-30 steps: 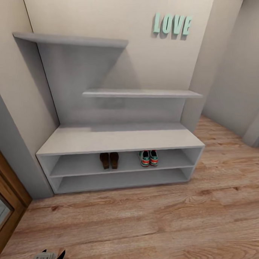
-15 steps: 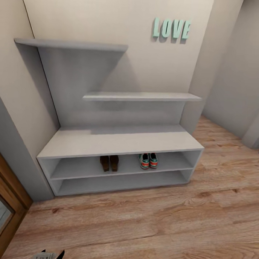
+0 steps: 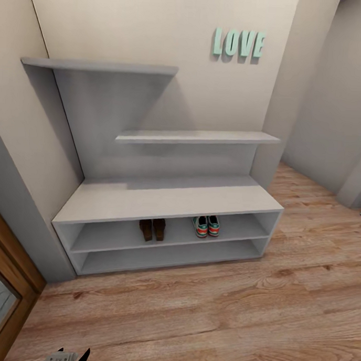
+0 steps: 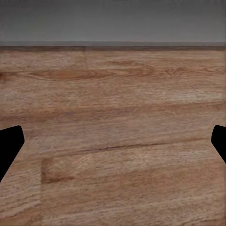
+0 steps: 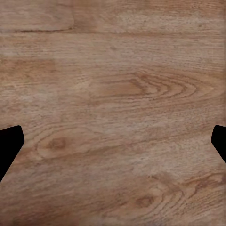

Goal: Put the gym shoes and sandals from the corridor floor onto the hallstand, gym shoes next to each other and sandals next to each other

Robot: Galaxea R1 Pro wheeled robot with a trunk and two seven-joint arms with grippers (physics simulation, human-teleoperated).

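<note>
On hallstand [image 3: 169, 201]: sandals [image 3: 152, 229], gym shoes [image 3: 207, 226].

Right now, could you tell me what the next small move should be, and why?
Probably none beyond holding back: the sandals and the gym shoes each sit paired in the hallstand's upper compartment, and both open grippers, left and right, hang over bare floor.

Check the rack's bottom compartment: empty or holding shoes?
Empty. The rack's bottom compartment shows bare grey; the sandals and sneakers sit in the compartment above.
</note>
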